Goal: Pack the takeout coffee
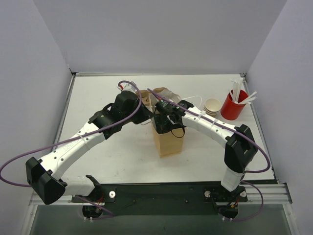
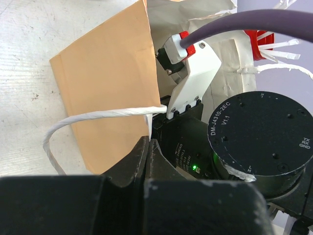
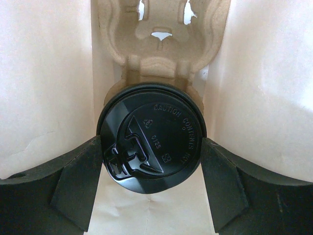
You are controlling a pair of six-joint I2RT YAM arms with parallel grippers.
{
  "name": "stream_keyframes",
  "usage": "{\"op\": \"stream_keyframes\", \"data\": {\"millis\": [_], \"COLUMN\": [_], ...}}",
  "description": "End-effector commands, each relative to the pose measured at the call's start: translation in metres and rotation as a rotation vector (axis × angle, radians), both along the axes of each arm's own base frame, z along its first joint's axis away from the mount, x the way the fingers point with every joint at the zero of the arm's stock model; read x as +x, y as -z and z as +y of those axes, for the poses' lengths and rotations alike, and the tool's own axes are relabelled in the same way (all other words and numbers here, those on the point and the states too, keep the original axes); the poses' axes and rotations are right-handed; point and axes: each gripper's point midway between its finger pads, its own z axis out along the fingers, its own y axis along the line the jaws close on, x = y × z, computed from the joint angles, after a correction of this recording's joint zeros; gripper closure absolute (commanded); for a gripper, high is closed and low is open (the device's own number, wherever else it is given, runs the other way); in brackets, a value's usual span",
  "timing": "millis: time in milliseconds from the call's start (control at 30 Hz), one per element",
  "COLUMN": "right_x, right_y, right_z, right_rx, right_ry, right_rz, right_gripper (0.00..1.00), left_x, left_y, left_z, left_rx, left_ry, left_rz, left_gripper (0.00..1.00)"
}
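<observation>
The takeout coffee shows in the right wrist view as a round black lid [image 3: 152,138]; its brown cup body is hidden beneath. My right gripper [image 3: 151,147] is down inside the brown paper bag [image 1: 168,143], its fingers pressed on both sides of the lid, and the cup sits at a pulp cup carrier [image 3: 161,44]. In the top view the right gripper [image 1: 165,123] hides the cup. My left gripper [image 2: 148,146] is shut on the bag's upper edge [image 2: 146,73], beside a white twisted handle [image 2: 98,116]. In the top view the left gripper [image 1: 146,115] is at the bag's left rim.
A red cup with white straws [image 1: 233,105] and a stack of pale cream cups [image 1: 212,105] stand at the back right. The right arm's wrist motor [image 2: 259,137] is close to my left gripper. White walls enclose the table on three sides.
</observation>
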Motion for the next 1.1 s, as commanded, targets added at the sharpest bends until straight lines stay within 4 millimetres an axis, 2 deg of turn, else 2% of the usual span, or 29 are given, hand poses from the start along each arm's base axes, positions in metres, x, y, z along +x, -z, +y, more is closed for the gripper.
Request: {"op": "stream_keyframes", "data": {"millis": [0, 400, 633, 867, 1067], "right_x": [-0.016, -0.016, -0.015, -0.014, -0.013], "right_y": [0.017, 0.011, 0.007, 0.001, -0.003], "right_z": [-0.031, -0.033, -0.032, -0.031, -0.030], "right_rx": [-0.146, -0.147, -0.140, -0.133, -0.127], "right_ry": [0.023, 0.025, 0.024, 0.020, 0.017], "right_rz": [0.083, 0.076, 0.067, 0.058, 0.052], "right_gripper": [0.45, 0.42, 0.36, 0.22, 0.17], "left_x": [0.005, 0.006, 0.007, 0.007, 0.007], "left_y": [-0.013, -0.013, -0.013, -0.013, -0.014], "left_z": [-0.003, -0.004, -0.004, -0.004, -0.004], "left_rx": [-0.011, -0.007, -0.004, -0.006, -0.006], "left_ry": [0.002, 0.002, 0.002, 0.002, 0.002], "left_rz": [-0.021, -0.021, -0.021, -0.023, -0.024], "left_gripper": [1.00, 1.00, 1.00, 1.00, 1.00]}}
